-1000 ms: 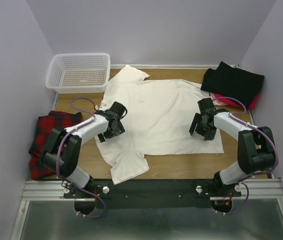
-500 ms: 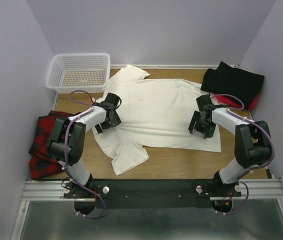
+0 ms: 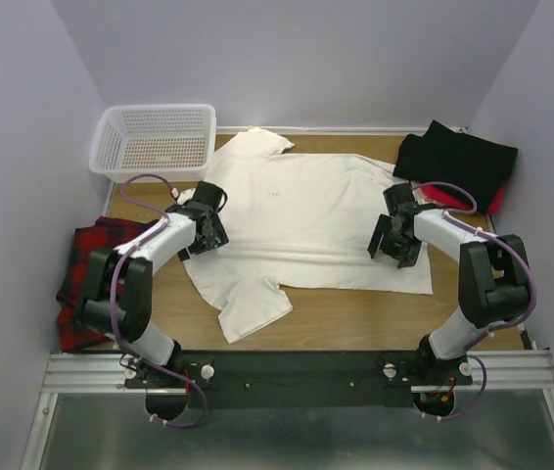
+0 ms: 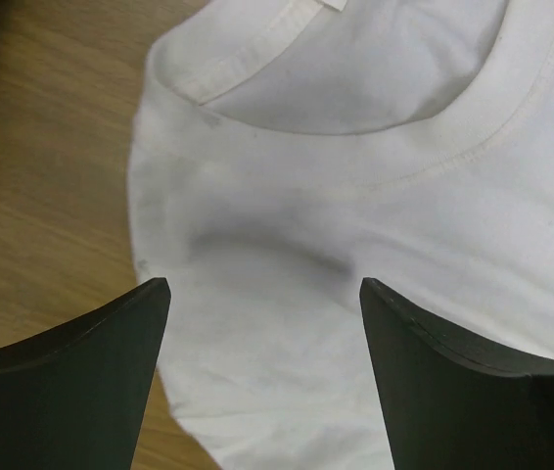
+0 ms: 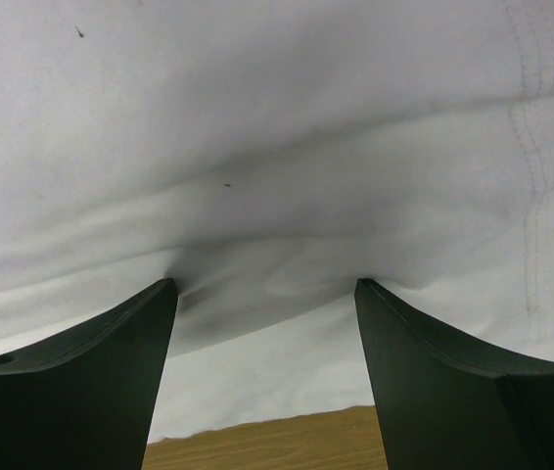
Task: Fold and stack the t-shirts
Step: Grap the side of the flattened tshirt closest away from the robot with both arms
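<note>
The cream-white t-shirt [image 3: 301,220] lies spread flat on the wooden table, collar to the left, hem to the right. My left gripper [image 3: 206,221] is open, jaws wide apart just above the collar area [image 4: 355,108]. My right gripper [image 3: 392,238] is open, its fingertips [image 5: 164,289] touching the cloth [image 5: 277,147] near the hem and pressing a fold into it. The black t-shirt [image 3: 458,162] lies folded at the far right with the red one [image 3: 497,199] showing under it.
A white plastic basket [image 3: 155,142] stands at the far left. A red plaid cloth [image 3: 86,269] lies at the table's left edge. Purple walls close in the table on three sides.
Both grippers have moved toward the far side. The shirt's near edge has been pulled back from the front of the table. The left gripper now sits by the collar.
</note>
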Controlling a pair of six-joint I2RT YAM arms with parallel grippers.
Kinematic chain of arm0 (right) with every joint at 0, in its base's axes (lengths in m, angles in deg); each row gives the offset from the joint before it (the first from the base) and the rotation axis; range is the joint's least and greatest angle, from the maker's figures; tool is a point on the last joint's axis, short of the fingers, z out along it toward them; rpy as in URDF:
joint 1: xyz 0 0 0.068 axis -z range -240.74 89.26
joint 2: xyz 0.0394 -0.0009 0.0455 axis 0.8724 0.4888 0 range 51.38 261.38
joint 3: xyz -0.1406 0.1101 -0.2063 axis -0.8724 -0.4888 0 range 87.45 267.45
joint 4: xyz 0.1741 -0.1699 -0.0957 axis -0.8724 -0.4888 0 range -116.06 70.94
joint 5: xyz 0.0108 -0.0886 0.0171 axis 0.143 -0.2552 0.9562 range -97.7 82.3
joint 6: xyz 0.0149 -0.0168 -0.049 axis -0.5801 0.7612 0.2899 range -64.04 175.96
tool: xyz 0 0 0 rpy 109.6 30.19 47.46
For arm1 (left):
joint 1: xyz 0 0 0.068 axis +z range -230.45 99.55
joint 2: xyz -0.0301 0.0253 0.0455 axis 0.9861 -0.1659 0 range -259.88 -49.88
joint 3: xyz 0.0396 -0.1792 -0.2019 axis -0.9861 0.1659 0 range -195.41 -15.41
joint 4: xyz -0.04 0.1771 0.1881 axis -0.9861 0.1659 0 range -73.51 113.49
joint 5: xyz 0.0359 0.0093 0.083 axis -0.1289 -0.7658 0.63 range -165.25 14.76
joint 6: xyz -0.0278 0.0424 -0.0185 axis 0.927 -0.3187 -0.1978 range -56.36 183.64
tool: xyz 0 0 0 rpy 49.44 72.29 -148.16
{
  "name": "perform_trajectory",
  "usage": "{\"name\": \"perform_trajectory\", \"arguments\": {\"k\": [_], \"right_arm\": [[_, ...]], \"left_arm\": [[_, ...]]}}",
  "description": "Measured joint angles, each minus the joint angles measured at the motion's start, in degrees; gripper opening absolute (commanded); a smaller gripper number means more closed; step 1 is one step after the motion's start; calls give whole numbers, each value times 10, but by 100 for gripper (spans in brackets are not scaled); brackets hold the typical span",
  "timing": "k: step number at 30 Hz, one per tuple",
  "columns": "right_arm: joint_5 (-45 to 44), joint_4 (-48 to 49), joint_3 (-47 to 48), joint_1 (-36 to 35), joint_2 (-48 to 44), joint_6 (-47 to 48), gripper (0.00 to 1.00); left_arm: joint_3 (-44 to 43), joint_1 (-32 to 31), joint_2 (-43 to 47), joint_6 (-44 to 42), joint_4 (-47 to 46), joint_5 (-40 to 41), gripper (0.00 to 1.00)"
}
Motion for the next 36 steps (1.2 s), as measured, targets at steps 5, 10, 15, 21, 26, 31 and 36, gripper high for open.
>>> {"name": "perform_trajectory", "arguments": {"k": [5,10,15,21,26,31,36], "right_arm": [[0,6,-5,0,-7,2,82],[0,11,-10,0,-21,5,82],[0,11,-17,-1,-61,5,82],[-1,11,-30,-7,-101,5,82],[-1,10,-48,-8,-110,3,82],[-1,10,-59,-9,-121,-1,82],[-2,10,-61,-11,-126,-1,82]], "left_arm": [[6,0,120,-9,26,8,87],[29,-27,224,4,47,5,86],[87,-99,256,43,83,-7,82],[138,-207,275,107,148,-31,77],[128,-260,287,146,195,-36,69],[122,-271,276,159,209,-36,63],[123,-289,258,187,188,-49,59]]}}
